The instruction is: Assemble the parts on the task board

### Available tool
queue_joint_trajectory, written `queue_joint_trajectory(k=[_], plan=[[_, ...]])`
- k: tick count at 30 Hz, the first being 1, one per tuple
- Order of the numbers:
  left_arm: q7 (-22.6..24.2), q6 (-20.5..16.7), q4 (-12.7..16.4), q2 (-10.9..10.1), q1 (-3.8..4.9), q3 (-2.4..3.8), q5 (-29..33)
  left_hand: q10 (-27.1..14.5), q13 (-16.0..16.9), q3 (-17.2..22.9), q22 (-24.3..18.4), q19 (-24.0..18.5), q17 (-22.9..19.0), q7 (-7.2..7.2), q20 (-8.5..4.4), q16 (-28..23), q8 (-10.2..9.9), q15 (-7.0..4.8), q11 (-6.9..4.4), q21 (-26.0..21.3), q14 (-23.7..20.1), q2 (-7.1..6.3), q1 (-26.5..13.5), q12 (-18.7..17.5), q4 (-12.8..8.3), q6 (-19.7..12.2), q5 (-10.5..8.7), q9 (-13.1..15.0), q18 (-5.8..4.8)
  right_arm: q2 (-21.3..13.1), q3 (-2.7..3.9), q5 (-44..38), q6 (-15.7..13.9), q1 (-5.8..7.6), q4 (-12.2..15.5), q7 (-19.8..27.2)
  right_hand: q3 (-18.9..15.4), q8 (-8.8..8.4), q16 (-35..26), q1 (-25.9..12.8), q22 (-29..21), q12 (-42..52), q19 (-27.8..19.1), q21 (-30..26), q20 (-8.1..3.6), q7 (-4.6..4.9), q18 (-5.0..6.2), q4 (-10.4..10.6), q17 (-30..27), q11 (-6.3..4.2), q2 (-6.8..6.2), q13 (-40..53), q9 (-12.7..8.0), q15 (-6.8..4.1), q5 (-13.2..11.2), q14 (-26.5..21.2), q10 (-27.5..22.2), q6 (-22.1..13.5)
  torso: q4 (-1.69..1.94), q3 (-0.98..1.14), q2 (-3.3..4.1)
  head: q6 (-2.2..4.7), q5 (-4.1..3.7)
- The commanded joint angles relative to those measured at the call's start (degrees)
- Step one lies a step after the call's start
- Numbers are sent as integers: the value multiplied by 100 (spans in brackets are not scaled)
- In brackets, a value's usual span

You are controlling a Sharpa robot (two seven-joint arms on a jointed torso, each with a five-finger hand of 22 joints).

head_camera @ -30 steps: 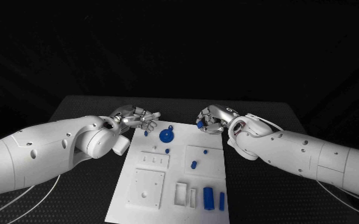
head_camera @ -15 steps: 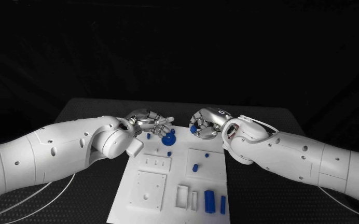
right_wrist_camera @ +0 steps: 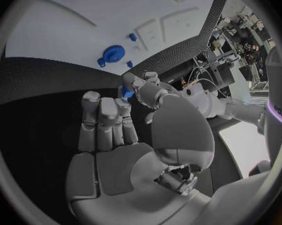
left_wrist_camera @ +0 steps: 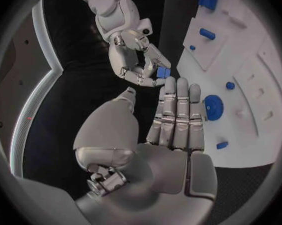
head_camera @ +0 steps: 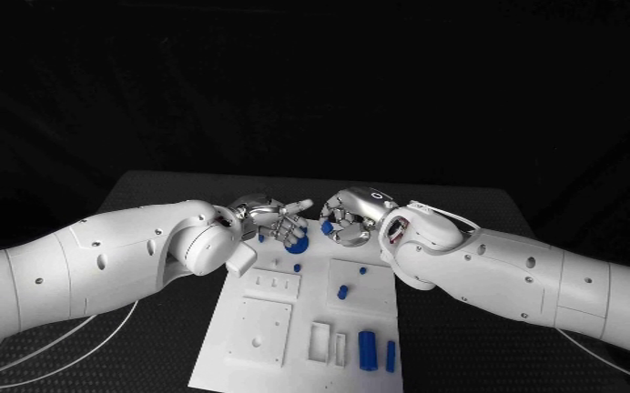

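My right hand [head_camera: 347, 217] pinches a small blue piece [head_camera: 327, 226] between thumb and a finger, over the far end of the white task board [head_camera: 282, 370]. The same pinch is seen in the right wrist view on the blue piece [right_wrist_camera: 126, 92] and the right hand [right_wrist_camera: 116, 130]. My left hand [head_camera: 272, 216] is held flat with straight fingers and holds nothing. In the left wrist view its fingertips [left_wrist_camera: 170, 85] come close up to the blue piece [left_wrist_camera: 163, 73] in the right hand [left_wrist_camera: 131, 60]; I cannot tell whether they touch. A blue gear [head_camera: 297, 245] stands on the board just below both hands.
Further down the board are a blue peg [head_camera: 341, 292], two small blue studs [head_camera: 297, 267], and two long blue blocks [head_camera: 368, 350] by the near right corner. White recessed plates and slots [head_camera: 320, 340] fill the near half. Pale cables [head_camera: 79, 347] lie on the black table at left.
Both hands have come together over the far end of the board. The left hand has moved towards the right hand, which still holds the blue piece.
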Motion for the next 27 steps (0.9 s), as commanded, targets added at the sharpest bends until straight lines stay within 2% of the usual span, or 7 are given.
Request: queue_joint_trajectory(k=[1, 27], plan=[[-236, 270, 14, 24, 2, 2, -187, 73, 29, 64, 117, -46, 19, -25, -5, 62, 33, -32, -30, 35, -1, -30, -116, 11, 3, 78, -32, 25, 121, 15, 2, -151, 15, 4, 33, -32, 49, 104, 6, -36, -9, 37, 31, 38, -8, 136, 156, -3, -1, -10, -19, 8, 51, -33, 27, 26, 27, 218, 3, 1, 2, -18, 6], [-351, 435, 58, 85, -1, 2, -257, 76, 97, 136, 125, -92, 46, -21, -18, 156, 24, -41, -32, 117, -44, 20, 204, -1, -20, 60, -27, 43, 100, 117, 3, -153, 1, 4, 101, -18, 66, 104, 6, -38, -12, 36, 40, 40, -13, 133, 156, 3, -3, -12, -31, 10, 52, -36, 32, 33, 35, 222, 3, -8, -3, -57, 4]])
